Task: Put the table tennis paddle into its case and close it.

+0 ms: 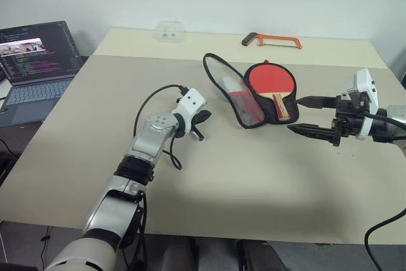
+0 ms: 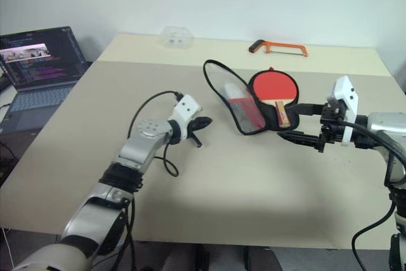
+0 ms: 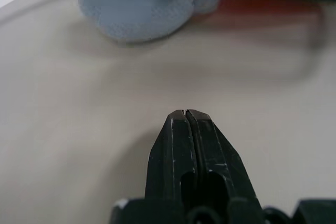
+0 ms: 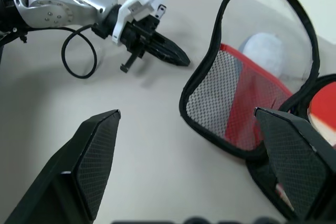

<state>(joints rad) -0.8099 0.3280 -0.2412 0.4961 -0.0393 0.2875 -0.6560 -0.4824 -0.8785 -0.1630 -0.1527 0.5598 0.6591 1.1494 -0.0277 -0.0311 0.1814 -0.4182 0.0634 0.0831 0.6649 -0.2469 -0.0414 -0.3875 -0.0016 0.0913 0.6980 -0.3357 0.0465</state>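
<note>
The round red rubber-faced table tennis paddle (image 1: 271, 80) with its striped wooden handle already lies in the black, paddle-shaped soft zip case (image 1: 244, 96), whose flap stands raised at its nine o'clock. My left gripper (image 1: 202, 118) hovers beside that flap, fingers pressed together and empty, likely to push it down. My right gripper (image 1: 312, 115), spread wide, waits at three o'clock.

Left end effector (image 1: 202, 117) has its 2 fingers pressed together; right end effector (image 1: 304, 115) fingers spread wide apart.
</note>
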